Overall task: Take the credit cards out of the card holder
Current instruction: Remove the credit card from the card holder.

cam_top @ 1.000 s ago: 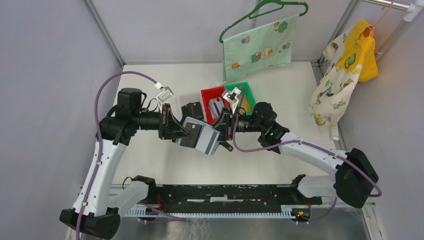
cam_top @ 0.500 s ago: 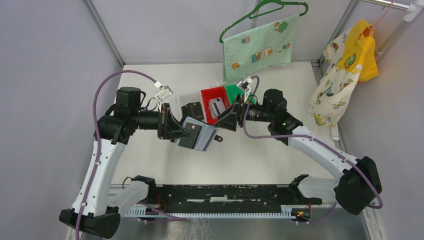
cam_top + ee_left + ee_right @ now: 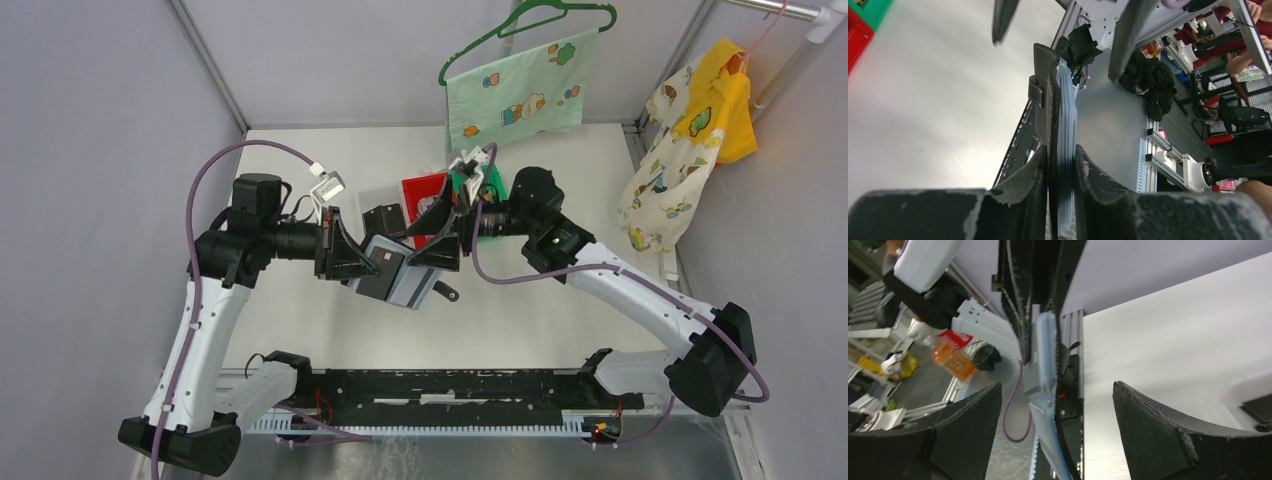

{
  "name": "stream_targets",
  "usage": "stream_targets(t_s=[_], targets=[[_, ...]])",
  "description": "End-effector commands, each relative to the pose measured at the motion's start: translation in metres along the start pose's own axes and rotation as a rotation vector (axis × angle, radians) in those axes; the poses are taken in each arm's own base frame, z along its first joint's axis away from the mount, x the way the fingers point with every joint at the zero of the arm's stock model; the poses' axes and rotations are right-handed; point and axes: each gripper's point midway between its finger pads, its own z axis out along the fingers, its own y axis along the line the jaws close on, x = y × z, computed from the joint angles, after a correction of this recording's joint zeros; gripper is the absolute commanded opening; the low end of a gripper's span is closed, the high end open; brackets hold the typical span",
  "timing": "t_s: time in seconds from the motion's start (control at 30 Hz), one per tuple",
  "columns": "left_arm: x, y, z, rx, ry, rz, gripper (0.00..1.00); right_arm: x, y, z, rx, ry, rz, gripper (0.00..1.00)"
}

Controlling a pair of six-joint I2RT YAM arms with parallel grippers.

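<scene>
Finding: within the last second your right claw (image 3: 1057, 395) has gone from nearly closed to spread wide. It drew back from the card holder (image 3: 395, 277) and then returned. It now brackets the holder's open edge without touching it and carries nothing. I judge one extraction finished and the next about to start; whether a card reached a bin cannot be confirmed.

Your left claw (image 3: 1060, 167) is unchanged. It is clamped on the holder and carries it above the worktop (image 3: 520, 310). The remaining credit cards (image 3: 1067, 115) show as pale edges stacked in the holder's fold.

Behind the holder are a red bin (image 3: 415, 190), a green bin (image 3: 870, 7) and a small black object (image 3: 385, 218). Nothing stands between the right claw and the cards. The holder's snap tab (image 3: 447, 293) hangs just beside the approach.
</scene>
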Motion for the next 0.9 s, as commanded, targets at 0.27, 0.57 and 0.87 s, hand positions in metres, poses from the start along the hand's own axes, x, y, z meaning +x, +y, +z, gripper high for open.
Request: stream_targets(t_s=[0.27, 0.57, 0.87], targets=[[-0.013, -0.021, -0.004, 0.076, -0.023, 0.06, 0.02, 0.005, 0.049, 0.026, -0.227, 0.011, -0.065, 0.72], [-0.01, -0.021, -0.003, 0.083, -0.02, 0.058, 0.05, 0.006, 0.053, 0.032, -0.26, -0.018, -0.016, 0.25], [-0.004, -0.025, -0.004, 0.104, -0.018, 0.06, 0.39, -0.002, 0.046, 0.03, -0.191, -0.084, 0.003, 0.0]])
